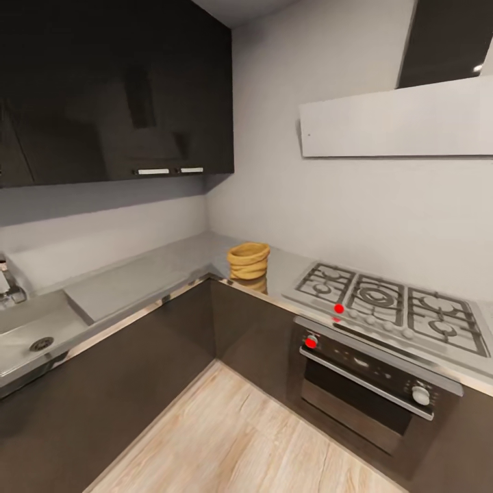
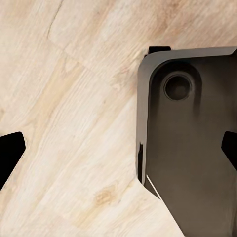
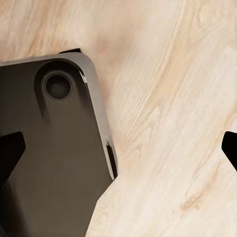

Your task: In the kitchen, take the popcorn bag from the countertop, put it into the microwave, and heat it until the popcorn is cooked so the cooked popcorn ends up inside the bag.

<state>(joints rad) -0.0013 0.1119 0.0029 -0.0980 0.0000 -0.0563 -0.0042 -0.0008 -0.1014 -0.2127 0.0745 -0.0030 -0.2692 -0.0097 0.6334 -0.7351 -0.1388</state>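
Note:
The popcorn bag (image 1: 248, 261), a crumpled tan-orange sack with a rolled rim, stands upright in the corner of the pale grey countertop (image 1: 171, 263), just left of the steel hob. Its inside is hidden, so no popcorn can be seen. The microwave is out of view. In the left wrist view my left gripper (image 2: 121, 150) is open, its black fingertips (image 2: 11, 153) far apart over the wooden floor and my dark base (image 2: 192, 148). My right gripper (image 3: 121, 150) is open too, above the base (image 3: 49, 148), with nothing between its fingers.
A gas hob (image 1: 390, 305) with grey grates sits over a dark oven (image 1: 370, 383) at the right, under a slanted white hood (image 1: 397, 123). A sink (image 1: 34, 335) lies at the far left. Glossy black wall cabinets (image 1: 103, 89) hang above. Wooden floor (image 1: 239, 438) leads to the corner.

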